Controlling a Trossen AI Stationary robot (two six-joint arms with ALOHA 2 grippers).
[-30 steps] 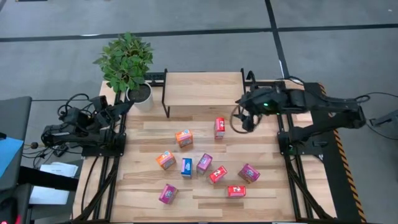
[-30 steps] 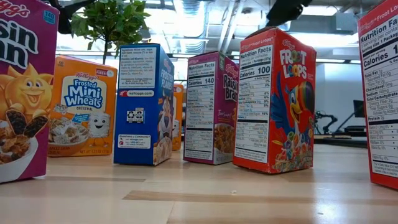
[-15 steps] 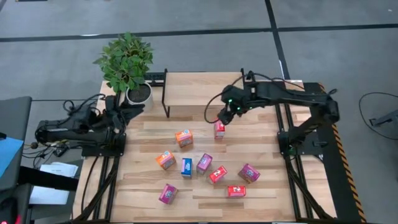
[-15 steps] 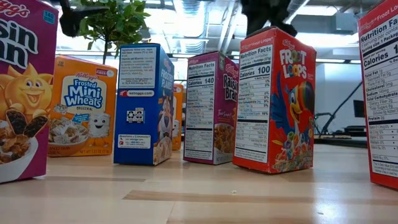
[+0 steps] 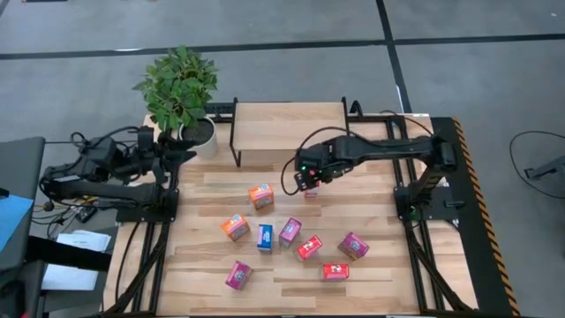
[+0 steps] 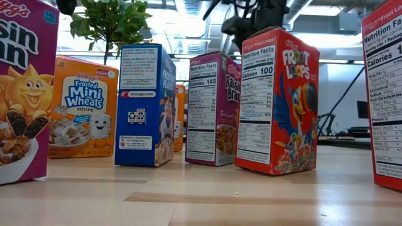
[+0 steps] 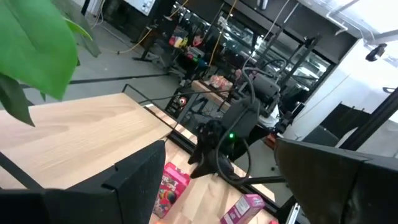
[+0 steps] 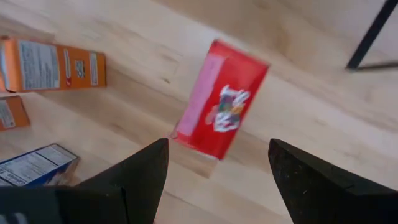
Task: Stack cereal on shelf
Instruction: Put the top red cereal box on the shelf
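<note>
Over the table's middle, just in front of the shelf [image 5: 287,126]: the right gripper [image 5: 308,179] hung above a red cereal box [image 8: 221,107].
Change since 1.0 s ago: right arm had swung inward from the table's right edge; the gripper now covered that box in the high view.
Right gripper state: fingers [image 8: 140,176] spread wide, one each side of the box, not touching it.
Right wrist view only: box's printed front and pink side panel; an orange box [image 8: 55,64] near it.
Low view only: full fronts — Froot Loops box [image 6: 277,102], Mini Wheats box [image 6: 82,107].
Cereal look: small red, magenta, orange and blue cartons, scattered on the plank table [image 5: 380,274].
Left gripper [image 5: 183,154]: beside the potted plant [image 5: 181,93]; fingers apart, holding nothing.
</note>
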